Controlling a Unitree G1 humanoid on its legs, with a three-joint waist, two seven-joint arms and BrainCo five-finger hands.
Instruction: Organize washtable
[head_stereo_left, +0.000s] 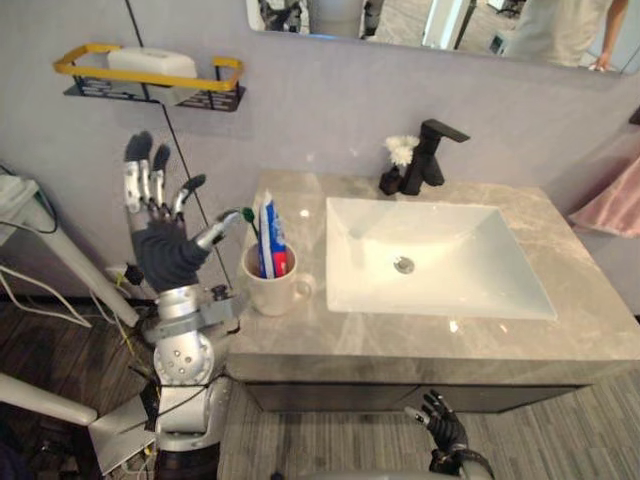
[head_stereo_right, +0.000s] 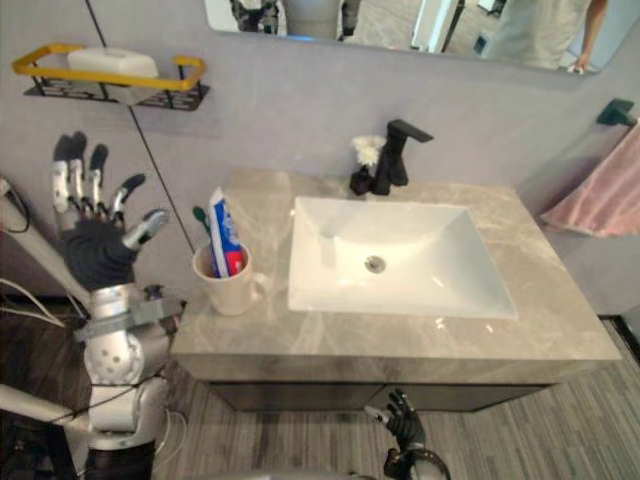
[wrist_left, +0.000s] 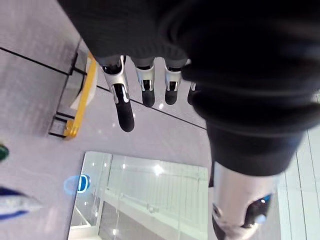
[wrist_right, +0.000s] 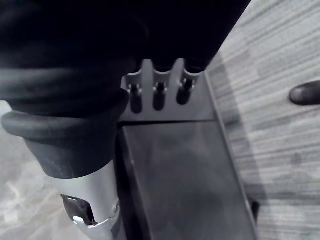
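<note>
One right hand (head_stereo_left: 445, 424) is seen nearest, low in front of the dark cabinet (wrist_right: 180, 185) under the tabletop (head_stereo_left: 400, 342), its fingers relaxed and nothing grasped. One left hand (head_stereo_left: 160, 218) is held up at the left of the tabletop, fingers spread wide and empty. At the near left corner of the tabletop one cream mug (head_stereo_left: 272, 288) is stood, and in it one toothpaste tube (head_stereo_left: 271, 236) and one green-tipped toothbrush (head_stereo_left: 248, 217) are kept upright. To the right one white sink (head_stereo_left: 500, 285) is set. Behind it one black faucet (head_stereo_left: 431, 156) is found, with one white flower ornament (head_stereo_left: 400, 152) just beside it. On the far wall one yellow-railed shelf (head_stereo_left: 82, 62) is fixed, carrying one white box (head_stereo_left: 151, 62), and one mirror (head_stereo_left: 440, 25) is hung.
</note>
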